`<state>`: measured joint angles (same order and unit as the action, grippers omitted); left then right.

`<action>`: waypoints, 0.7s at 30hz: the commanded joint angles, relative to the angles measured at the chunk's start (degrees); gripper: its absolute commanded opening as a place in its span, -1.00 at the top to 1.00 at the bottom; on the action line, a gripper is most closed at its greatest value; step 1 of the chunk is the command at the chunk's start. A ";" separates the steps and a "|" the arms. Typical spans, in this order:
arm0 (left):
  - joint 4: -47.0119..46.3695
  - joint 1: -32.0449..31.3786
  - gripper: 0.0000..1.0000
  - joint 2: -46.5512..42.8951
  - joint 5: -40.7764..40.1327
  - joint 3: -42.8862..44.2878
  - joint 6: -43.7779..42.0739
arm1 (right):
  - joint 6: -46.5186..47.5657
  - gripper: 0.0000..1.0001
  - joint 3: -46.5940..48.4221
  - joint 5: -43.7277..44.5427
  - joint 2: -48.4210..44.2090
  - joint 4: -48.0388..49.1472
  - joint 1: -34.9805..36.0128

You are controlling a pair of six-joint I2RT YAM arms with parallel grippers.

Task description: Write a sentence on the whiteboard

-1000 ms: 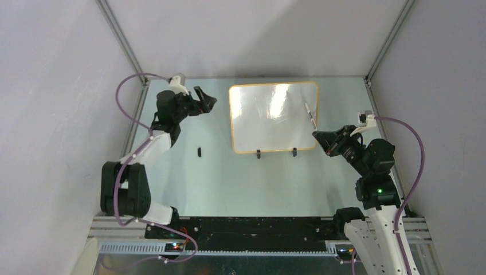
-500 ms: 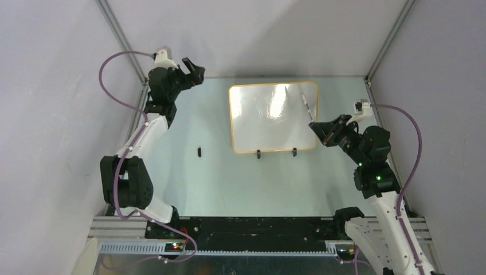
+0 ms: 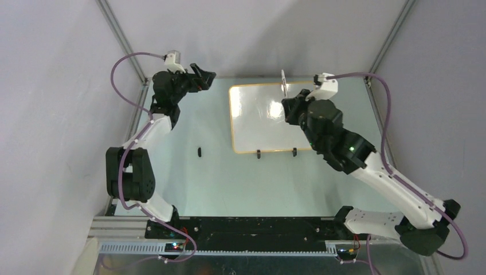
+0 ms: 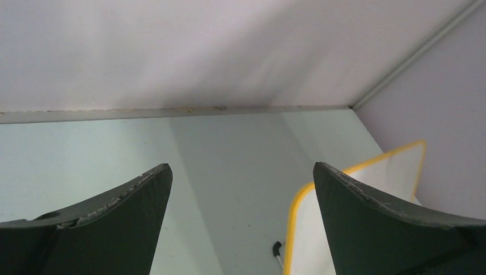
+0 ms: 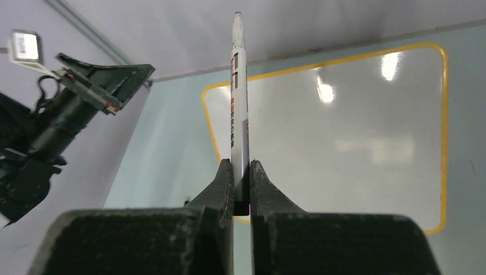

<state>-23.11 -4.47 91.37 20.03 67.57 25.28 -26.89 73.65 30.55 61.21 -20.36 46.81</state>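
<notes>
The whiteboard [image 3: 263,123] stands at a slant on the table, white with an orange-tan rim and two black feet at its near edge. It is blank; no sentence shows on it. My right gripper [image 3: 288,103] hovers over the board's far middle, shut on a white marker [image 3: 283,82]. In the right wrist view the marker [image 5: 239,97] sticks straight out from the shut gripper [image 5: 242,167] above the board [image 5: 355,137]. My left gripper [image 3: 203,75] is open and empty, raised left of the board's far corner. It also shows in the left wrist view [image 4: 240,172].
A small black cap-like piece [image 3: 199,152] lies on the table left of the board. Grey walls close the table at the back and both sides. In the left wrist view a small black piece [image 4: 277,248] sits by the board's rim [image 4: 298,200].
My right gripper carried the marker up and left over the board. My left arm rose toward the back-left corner.
</notes>
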 commanded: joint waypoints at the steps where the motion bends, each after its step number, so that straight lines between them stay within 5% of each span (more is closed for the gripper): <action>1: -7.59 0.30 -0.99 0.64 7.96 -0.13 1.25 | -0.21 1.00 3.76 12.85 4.54 -2.48 1.92; 7: -8.62 0.31 -0.99 0.89 11.22 -0.87 0.11 | 3.37 1.00 3.85 -13.68 3.82 1.63 -5.28; 12: -9.66 0.34 -0.99 2.44 12.55 -0.38 2.28 | 12.05 1.00 1.96 -21.77 2.07 6.39 -8.17; 21: -22.59 0.29 -0.99 -3.65 20.12 -7.87 10.99 | 9.50 1.00 -7.59 -29.37 -5.08 8.24 -11.14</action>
<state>-36.03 -4.40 93.58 35.59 63.48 31.03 -17.23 70.26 5.48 60.47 -15.88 36.58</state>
